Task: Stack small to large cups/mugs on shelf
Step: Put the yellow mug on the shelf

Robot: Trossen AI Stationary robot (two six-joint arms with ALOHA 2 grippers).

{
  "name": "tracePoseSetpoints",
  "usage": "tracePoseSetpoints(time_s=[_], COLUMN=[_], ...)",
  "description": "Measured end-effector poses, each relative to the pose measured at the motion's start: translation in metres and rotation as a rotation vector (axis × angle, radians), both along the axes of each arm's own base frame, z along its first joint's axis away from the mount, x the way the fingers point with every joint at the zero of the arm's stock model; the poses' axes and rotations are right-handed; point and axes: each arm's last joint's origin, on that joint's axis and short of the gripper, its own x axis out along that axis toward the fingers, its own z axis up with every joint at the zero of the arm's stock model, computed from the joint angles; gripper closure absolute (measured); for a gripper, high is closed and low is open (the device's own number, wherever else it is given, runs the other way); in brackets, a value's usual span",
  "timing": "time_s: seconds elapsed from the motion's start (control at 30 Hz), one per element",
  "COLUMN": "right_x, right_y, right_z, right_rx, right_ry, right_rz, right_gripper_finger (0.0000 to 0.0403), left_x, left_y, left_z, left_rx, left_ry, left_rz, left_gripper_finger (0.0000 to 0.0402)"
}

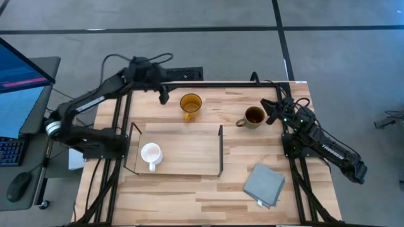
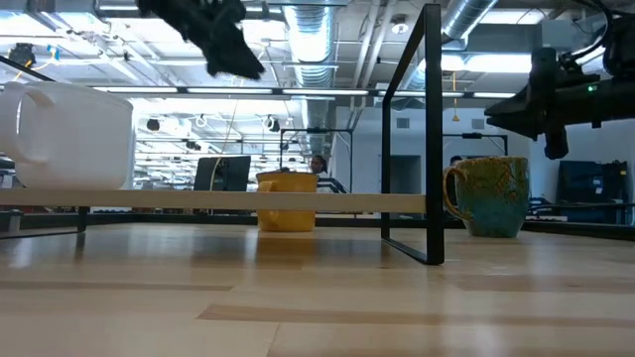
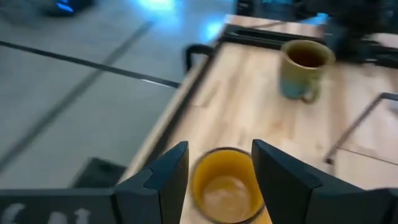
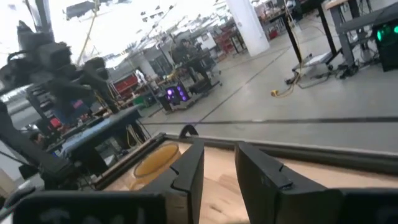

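The left gripper hangs over the table's far edge, just at 9 o'clock of the amber mug. In its wrist view its 2 fingers stand well apart, the gap about as wide as that mug, which shows between them and farther on; they hold nothing. In the low view it is above mug height.

The right gripper sits just at 3 o'clock of the olive mug, raised beside it. Its fingers are parted by a narrow gap, gripping nothing.

The white mug stands on the shelf, at its 9 o'clock end, handle toward 6. The amber mug is off the shelf at 12 o'clock, the olive mug off it toward 2 o'clock, both upright on the table.

A grey cloth lies at 4 o'clock of the shelf.
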Motion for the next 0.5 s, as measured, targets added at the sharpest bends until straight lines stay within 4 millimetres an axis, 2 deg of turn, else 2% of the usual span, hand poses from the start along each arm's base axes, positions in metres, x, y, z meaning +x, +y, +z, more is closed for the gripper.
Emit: tracePoseSetpoints(time_s=[0.17,0.5], right_x=[0.001,0.004], right_y=[0.002,0.005], right_z=[-0.004,-0.005], right_rx=[0.029,0.030], right_ry=[0.036,0.041], right_rz=[0.021,0.061], right_gripper_finger=[0.0290,0.0290], left_x=[0.028,0.082], left_y=[0.027,0.061], left_z=[-0.020,-0.036], left_rx=[-0.058,-0.107], left_ry=[0.072,0.382], left_rz=[-0.094,-0.186], left_gripper_finger=[0.0234,0.0234])
